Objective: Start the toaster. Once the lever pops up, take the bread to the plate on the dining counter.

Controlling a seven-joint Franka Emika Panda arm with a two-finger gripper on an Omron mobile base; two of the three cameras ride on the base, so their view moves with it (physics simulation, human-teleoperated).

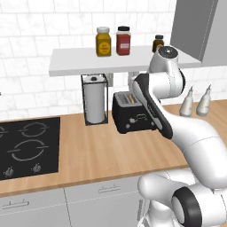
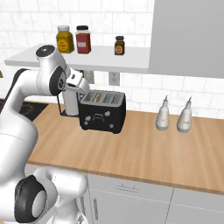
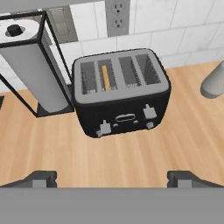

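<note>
Progress: early by my reading; the toaster (image 3: pixel 120 94) is already started, and nothing has been carried anywhere.
Bread: the bread (image 3: pixel 105 78) sits down in the second slot from the left, only its tan top edge showing.
Lever: two pale slider tabs stand on the front face; the left one, the lever (image 3: pixel 105 127), is below the loaded slot and looks lower than the right one, though the angle makes that hard to judge.
Gripper: the gripper (image 3: pixel 112 178) hovers above and in front of the toaster, fingers spread wide, holding nothing, well apart from the lever.
Left to do: wait for the lever to rise, lift the slice out, take it to the plate.
Surface: a light wood counter (image 1: pixel 102 150) over grey cabinet fronts.
Room: white tiled wall with an outlet (image 3: pixel 117 17); paper-towel roll (image 1: pixel 95 99) just beside the toaster; black cooktop (image 1: pixel 29 146) at far left; jars (image 1: pixel 103 41) on a white shelf (image 1: pixel 71 62); two pale bottles (image 2: pixel 162 113) to the right.
</note>
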